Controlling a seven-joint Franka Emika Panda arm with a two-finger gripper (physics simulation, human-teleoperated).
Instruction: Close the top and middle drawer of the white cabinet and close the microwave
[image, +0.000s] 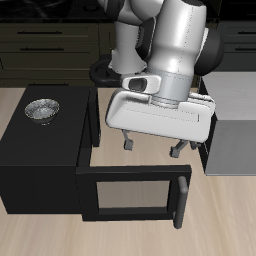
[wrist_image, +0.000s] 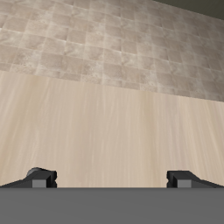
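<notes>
The microwave at nine o'clock has its door swung wide, still to shut. The white cabinet sits at three o'clock, drawers hidden. The hand hovers spread, empty.

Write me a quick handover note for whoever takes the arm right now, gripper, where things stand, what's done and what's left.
Gripper: open and empty, fingers spread, hanging over the table between the microwave and the white cabinet.
Microwave: door swung wide open, handle at its free end. A metal bowl sits on top.
White cabinet: only its left edge hidden by the arm; I cannot tell how its drawers stand.
Done: nothing confirmed.
Left: close the microwave door, check and close the top and middle drawers.
</notes>
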